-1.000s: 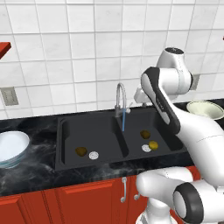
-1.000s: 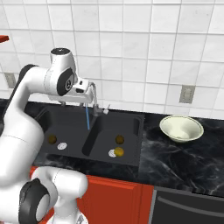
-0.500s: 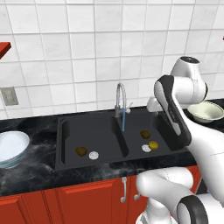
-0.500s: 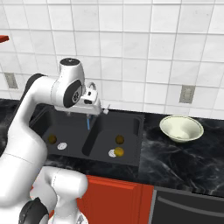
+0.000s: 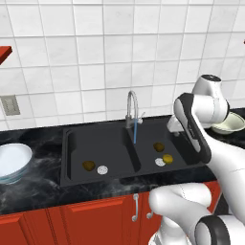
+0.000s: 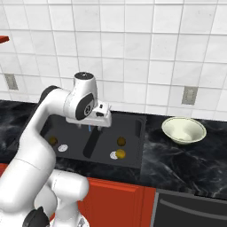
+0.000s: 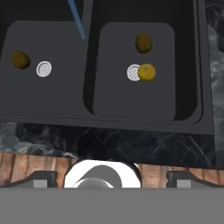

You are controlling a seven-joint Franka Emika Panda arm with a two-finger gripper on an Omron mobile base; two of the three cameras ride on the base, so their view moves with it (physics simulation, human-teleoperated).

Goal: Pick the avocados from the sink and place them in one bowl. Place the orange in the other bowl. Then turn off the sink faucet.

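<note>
A white-tiled kitchen wall backs a black marble counter point(image 5: 43, 184). The jaws stand apart and empty high over the sink point(image 7: 144, 120). Below lie one avocado point(image 7: 143, 42) and the orange point(image 7: 147, 72) in the right basin, the other avocado point(image 7: 20, 59) left. Risk: the orange touches the drain and sits near the avocado, so a careless descent could nudge it.

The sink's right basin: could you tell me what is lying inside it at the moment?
In the right basin of the sink lie one avocado, the orange and a white drain. The orange sits against the drain, covering its edge. Nothing else shows there.
</note>
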